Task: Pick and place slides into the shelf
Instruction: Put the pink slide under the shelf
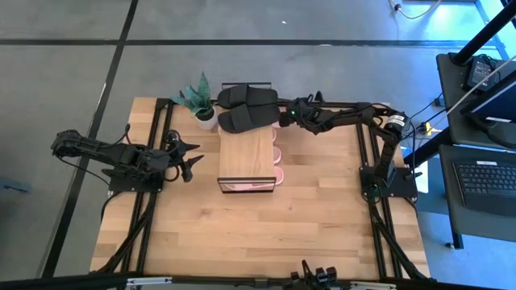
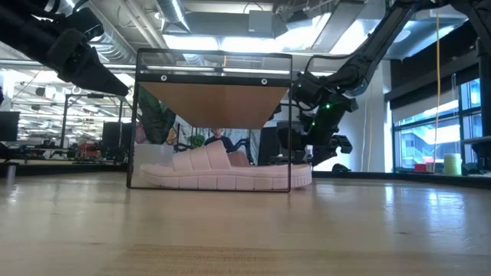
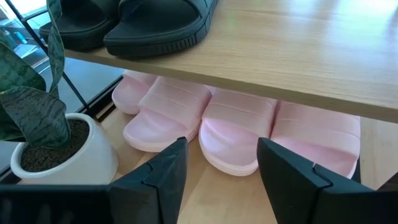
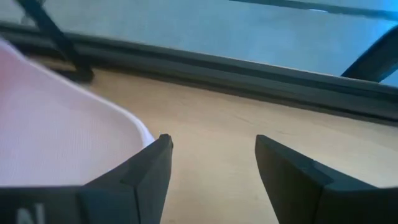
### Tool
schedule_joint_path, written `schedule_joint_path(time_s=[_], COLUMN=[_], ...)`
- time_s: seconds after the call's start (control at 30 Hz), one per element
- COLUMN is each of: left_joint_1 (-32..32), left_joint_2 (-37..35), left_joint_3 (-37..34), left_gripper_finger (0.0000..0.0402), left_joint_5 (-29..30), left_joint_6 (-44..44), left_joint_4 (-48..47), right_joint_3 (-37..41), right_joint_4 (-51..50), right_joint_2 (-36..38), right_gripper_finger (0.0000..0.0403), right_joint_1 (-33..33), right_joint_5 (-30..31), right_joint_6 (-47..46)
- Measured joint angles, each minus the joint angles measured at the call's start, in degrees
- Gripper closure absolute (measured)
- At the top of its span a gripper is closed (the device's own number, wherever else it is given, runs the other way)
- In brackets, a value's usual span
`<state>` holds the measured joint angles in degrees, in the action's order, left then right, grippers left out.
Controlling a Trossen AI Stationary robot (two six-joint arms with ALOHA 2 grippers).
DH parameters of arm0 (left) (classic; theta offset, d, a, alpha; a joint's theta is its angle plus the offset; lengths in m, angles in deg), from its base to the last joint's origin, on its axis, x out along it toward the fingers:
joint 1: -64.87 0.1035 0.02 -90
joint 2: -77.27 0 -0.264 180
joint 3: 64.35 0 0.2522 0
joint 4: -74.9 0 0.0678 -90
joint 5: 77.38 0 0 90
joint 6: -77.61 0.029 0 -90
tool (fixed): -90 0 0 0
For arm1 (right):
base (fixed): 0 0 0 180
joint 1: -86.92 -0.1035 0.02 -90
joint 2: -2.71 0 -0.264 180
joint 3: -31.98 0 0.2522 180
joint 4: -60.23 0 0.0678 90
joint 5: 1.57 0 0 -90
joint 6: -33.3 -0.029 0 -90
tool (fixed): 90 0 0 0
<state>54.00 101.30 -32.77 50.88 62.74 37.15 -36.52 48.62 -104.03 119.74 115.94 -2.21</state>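
Right hand, spread, beside black slides atop shelf, pink slides beneath.

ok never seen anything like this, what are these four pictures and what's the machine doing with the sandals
It is a robot with two dark arms at a wooden table. One picture looks straight down, one looks level across the table, and two come from cameras on the arms' wrists.

On the table stands a small shelf with the black slides on its top board and pink slides underneath. A potted plant sits beside it.

The left gripper waits open to the shelf's left, looking at the pink slides. The right gripper is open at the far right corner of the shelf, next to a pink slide. Neither holds anything.
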Motion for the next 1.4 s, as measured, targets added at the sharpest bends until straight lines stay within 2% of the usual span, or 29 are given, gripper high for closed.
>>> schedule_joint_path(time_s=[0.33,0.4,0.53,0.77,1.03,1.4], left_joint_1=[0.0,0.0,0.0,0.0,0.0,0.0], left_joint_2=[0.0,0.0,0.0,0.0,0.0,0.0], left_joint_3=[0.0,0.0,0.0,0.0,0.0,0.0], left_gripper_finger=[0.0217,0.0217,0.0217,0.0217,0.0217,0.0217], left_joint_5=[0.0,0.0,0.0,0.0,0.0,0.0], left_joint_6=[0.0,0.0,0.0,0.0,0.0,0.0], left_joint_4=[-1.0,-1.0,-1.0,-1.0,-1.0,-1.0], right_joint_3=[0.0,0.0,0.0,0.0,0.0,0.0], right_joint_4=[-1.3,-1.3,-1.3,-0.4,5.3,5.3], right_joint_2=[0.0,0.0,0.0,0.0,0.0,0.0], right_gripper_finger=[0.0173,0.0173,0.0173,0.0173,0.0173,0.0173], right_joint_1=[-0.4,-0.4,0.2,0.4,0.2,0.2], right_joint_5=[-1.1,-3.6,-9.9,-11.1,-11.3,-11.2], right_joint_6=[20.4,17.9,6.0,5.2,4.3,5.8])
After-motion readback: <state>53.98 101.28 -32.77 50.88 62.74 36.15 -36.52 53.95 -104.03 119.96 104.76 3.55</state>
